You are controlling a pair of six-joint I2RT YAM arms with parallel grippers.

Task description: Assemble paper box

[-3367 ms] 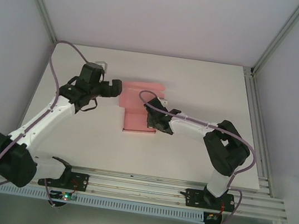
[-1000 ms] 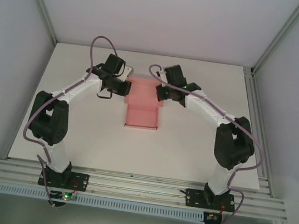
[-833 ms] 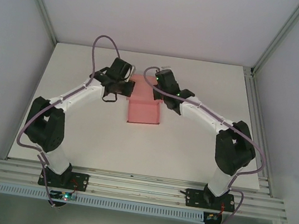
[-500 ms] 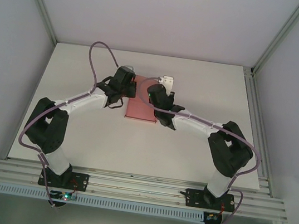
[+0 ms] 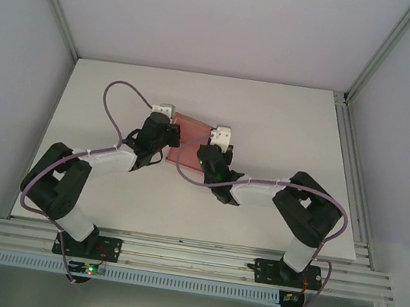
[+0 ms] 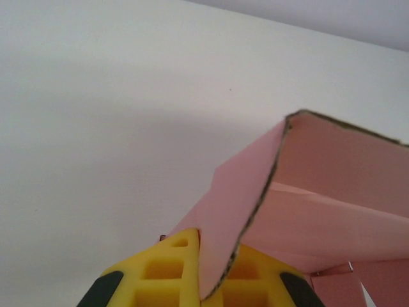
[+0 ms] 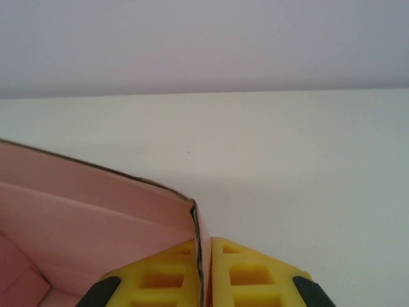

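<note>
The pink paper box (image 5: 189, 140) stands partly folded near the middle of the white table, between my two grippers. My left gripper (image 5: 167, 137) is shut on the box's left wall, and in the left wrist view the pink card (image 6: 243, 211) runs edge-on between the yellow fingers (image 6: 169, 268). My right gripper (image 5: 211, 153) is shut on the right wall; the right wrist view shows the thin wall (image 7: 195, 246) pinched between both yellow pads (image 7: 246, 275), with the box's inside (image 7: 89, 211) to the left.
The white table (image 5: 286, 127) spreads out on every side of the box. An aluminium rail (image 5: 197, 257) runs along the near edge by the arm bases. Grey enclosure walls rise behind and beside the table.
In the last second both grippers have drawn back toward the near edge with the box walls between them. The box has folded up shorter and narrower than the long open piece seen a second ago.
</note>
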